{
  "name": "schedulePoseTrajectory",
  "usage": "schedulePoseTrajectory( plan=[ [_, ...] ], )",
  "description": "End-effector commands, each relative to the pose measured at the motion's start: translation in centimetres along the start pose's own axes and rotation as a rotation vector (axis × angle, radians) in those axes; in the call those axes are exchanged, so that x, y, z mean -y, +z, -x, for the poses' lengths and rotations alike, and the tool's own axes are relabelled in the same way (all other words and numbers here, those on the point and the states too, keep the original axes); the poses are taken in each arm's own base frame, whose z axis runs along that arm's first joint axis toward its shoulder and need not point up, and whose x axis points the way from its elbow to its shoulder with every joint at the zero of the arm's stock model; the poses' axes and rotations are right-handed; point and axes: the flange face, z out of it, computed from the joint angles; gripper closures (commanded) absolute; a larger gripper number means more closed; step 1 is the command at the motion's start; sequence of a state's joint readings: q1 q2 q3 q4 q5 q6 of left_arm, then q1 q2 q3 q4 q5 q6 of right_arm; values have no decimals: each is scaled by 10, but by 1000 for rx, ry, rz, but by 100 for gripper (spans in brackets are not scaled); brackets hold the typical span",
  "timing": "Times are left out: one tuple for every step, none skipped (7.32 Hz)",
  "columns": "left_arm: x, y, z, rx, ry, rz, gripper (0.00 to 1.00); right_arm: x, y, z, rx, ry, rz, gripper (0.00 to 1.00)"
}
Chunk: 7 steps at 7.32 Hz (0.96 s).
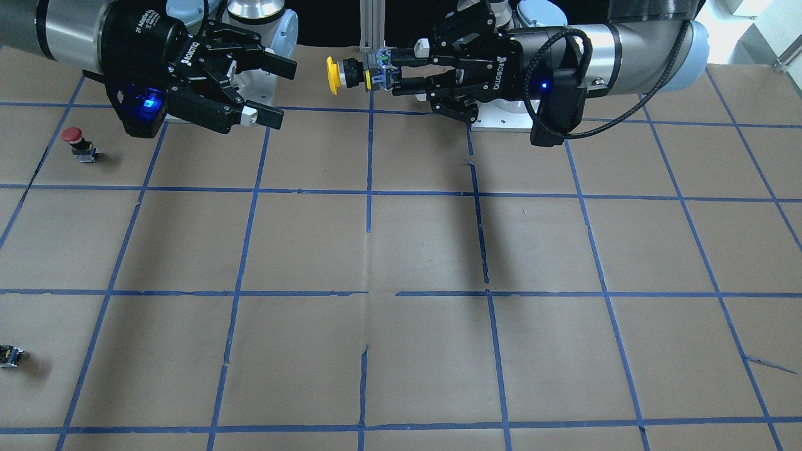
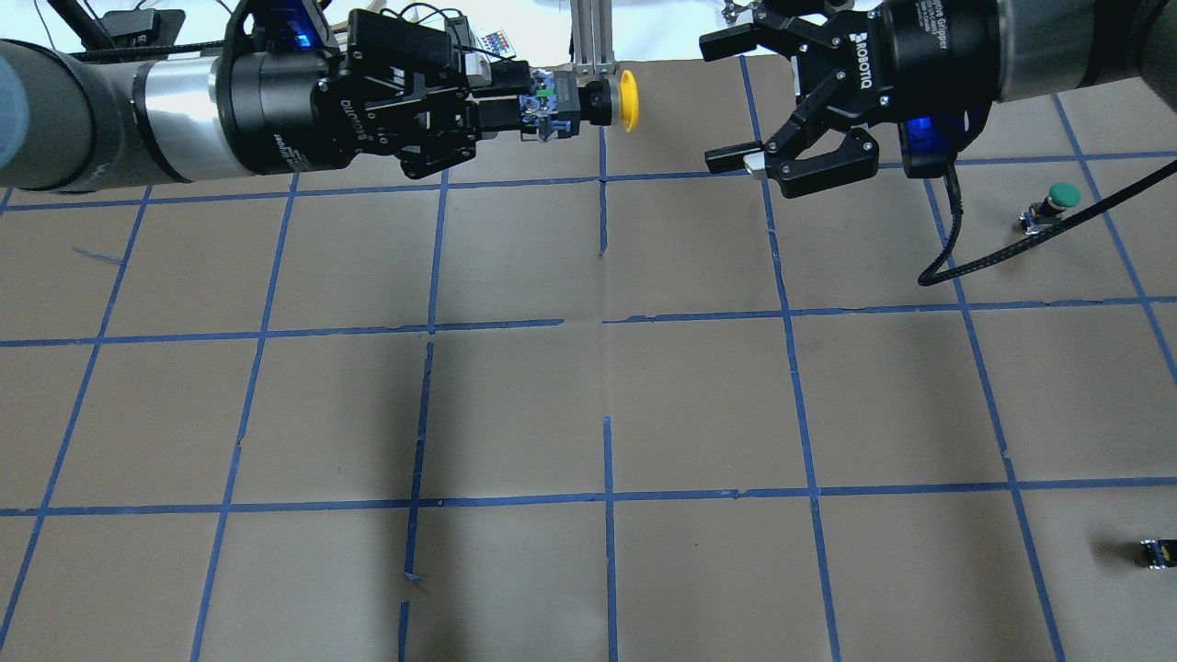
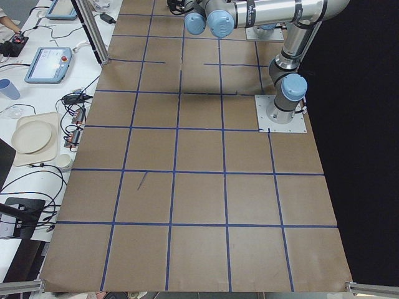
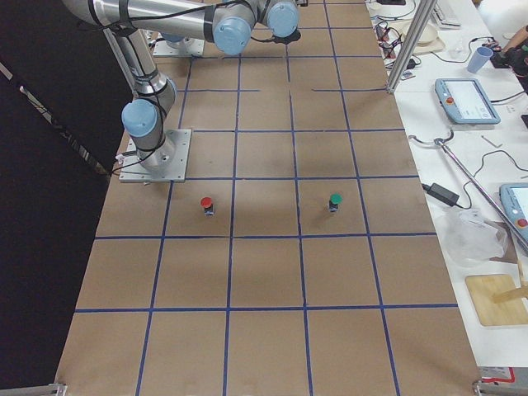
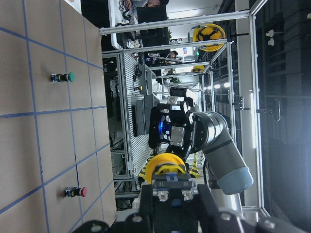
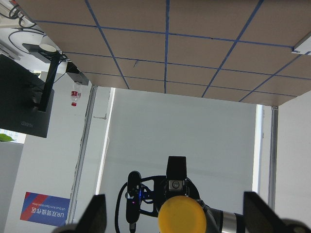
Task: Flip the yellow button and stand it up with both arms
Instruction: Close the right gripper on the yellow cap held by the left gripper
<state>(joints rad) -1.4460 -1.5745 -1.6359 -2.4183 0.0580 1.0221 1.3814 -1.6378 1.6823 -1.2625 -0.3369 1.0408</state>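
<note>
My left gripper [image 2: 531,103] is shut on the black-and-grey contact block of the yellow button [image 2: 628,99] and holds it level in the air high above the middle of the table, cap pointing at my right gripper. In the front view the left gripper [image 1: 393,74] holds the button [image 1: 333,75] the same way. My right gripper [image 2: 726,101] is open and empty, its jaws facing the cap a short gap away; it also shows in the front view [image 1: 280,91]. The right wrist view shows the cap [image 6: 182,217] between its spread fingers [image 6: 95,213].
A red-capped button [image 1: 76,143] stands on the robot's right side of the brown, blue-taped table [image 1: 401,250]. A green-capped button [image 2: 1057,199] stands on that side too.
</note>
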Motion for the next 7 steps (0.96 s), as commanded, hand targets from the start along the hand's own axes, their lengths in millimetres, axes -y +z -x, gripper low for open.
schedulePoseTrajectory(
  plan=[
    [-4, 9, -4, -13, 10, 0, 82, -16, 18, -9, -29, -22, 15, 1],
    [-4, 9, -4, -13, 10, 2, 82, -16, 15, -4, -24, -21, 13, 1],
    [-4, 9, -4, -15, 10, -1, 82, -18, 15, -4, -18, -22, 24, 1],
    [-5, 9, -5, -15, 11, -1, 82, -24, 15, -4, -2, 12, 54, 1],
    [-4, 10, -5, -15, 11, 0, 82, -26, 15, -5, 1, 23, 52, 1],
    [-5, 10, -5, -15, 11, 1, 82, -23, 16, -5, 0, 27, 53, 1],
    [-5, 10, -5, -15, 11, 1, 82, -23, 16, -5, 1, 26, 54, 4]
  ],
)
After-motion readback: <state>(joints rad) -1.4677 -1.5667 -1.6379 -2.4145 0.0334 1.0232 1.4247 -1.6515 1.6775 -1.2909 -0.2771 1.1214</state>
